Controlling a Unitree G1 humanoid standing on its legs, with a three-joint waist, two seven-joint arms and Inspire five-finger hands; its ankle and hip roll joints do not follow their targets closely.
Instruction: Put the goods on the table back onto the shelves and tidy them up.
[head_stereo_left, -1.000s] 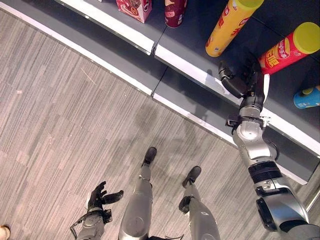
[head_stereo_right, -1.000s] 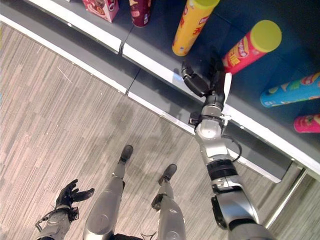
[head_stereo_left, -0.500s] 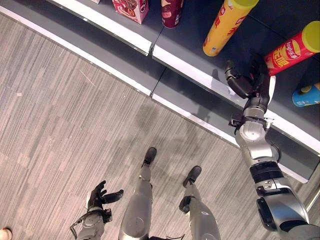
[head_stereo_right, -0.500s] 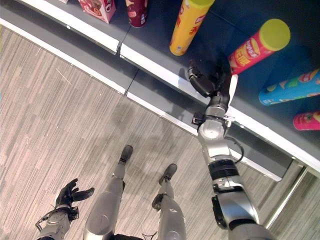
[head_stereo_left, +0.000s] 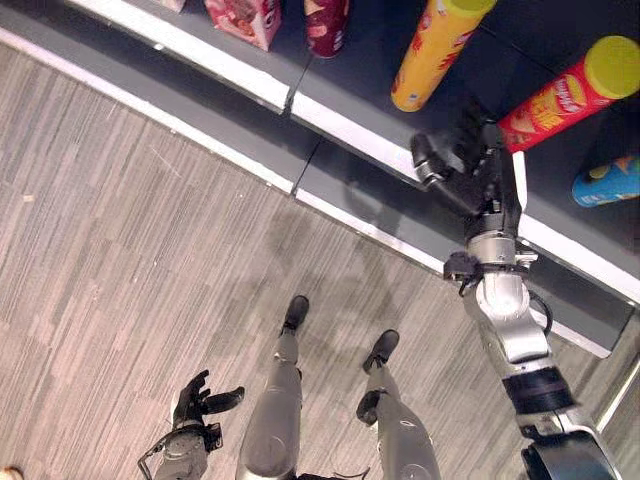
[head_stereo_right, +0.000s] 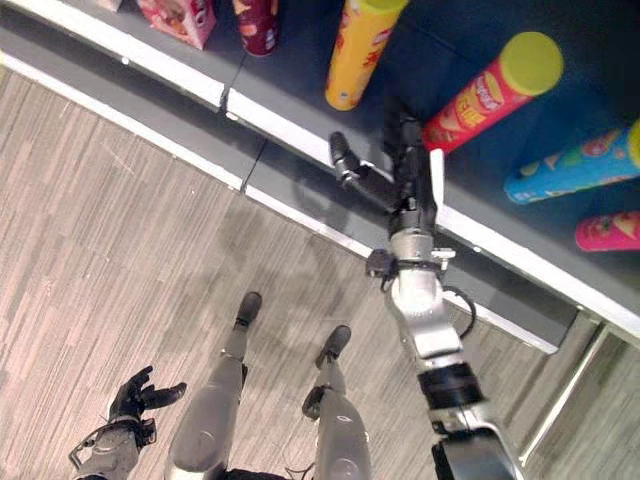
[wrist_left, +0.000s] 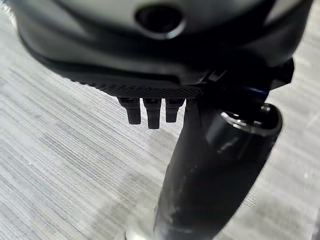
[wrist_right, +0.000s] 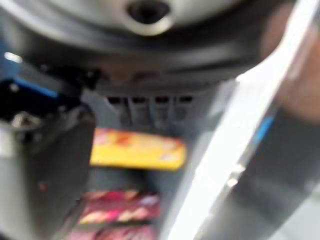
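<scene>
1. Left hand (head_stereo_left: 196, 402): hanging beside the leg, fingers relaxed and spread, holding nothing.
2. Floor (head_stereo_left: 130, 260): grey, striped carpet.
3. Right hand (head_stereo_left: 470, 165): raised over the shelf's front edge, fingers straight, thumb apart, empty; between the yellow can and the red can, touching neither.
4. Shelf (head_stereo_left: 340, 125): dark grey boards with a white front strip.
5. Goods on the shelf, left to right: pink box (head_stereo_left: 243, 14); dark red can (head_stereo_left: 325, 24); yellow can (head_stereo_left: 434, 50); red can (head_stereo_left: 558, 92) with yellow lid; blue can (head_stereo_left: 607, 182); pink can (head_stereo_right: 608, 230).
</scene>
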